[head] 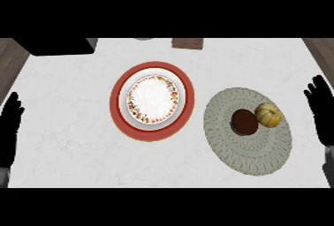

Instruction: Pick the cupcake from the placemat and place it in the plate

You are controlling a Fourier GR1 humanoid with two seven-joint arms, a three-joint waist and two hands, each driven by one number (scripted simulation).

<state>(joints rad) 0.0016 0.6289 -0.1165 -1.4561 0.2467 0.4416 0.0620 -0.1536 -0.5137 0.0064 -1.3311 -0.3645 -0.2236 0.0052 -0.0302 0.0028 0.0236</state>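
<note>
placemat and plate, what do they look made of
The placemat looks woven, fibre or crocheted yarn perhaps: grey-green, matte, with ringed ridges and a lacy edge. The plate looks like glazed ceramic: smooth white centre, printed floral band, white rim, though plastic cannot be ruled out.

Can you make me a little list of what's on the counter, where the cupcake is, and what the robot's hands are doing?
cupcake: on the placemat, not picked up yet
beside it: small pumpkin, touching the cupcake
plate: bare, on a red mat, left of the placemat
left hand: open, resting at left edge
right hand: open, resting at right edge
</note>
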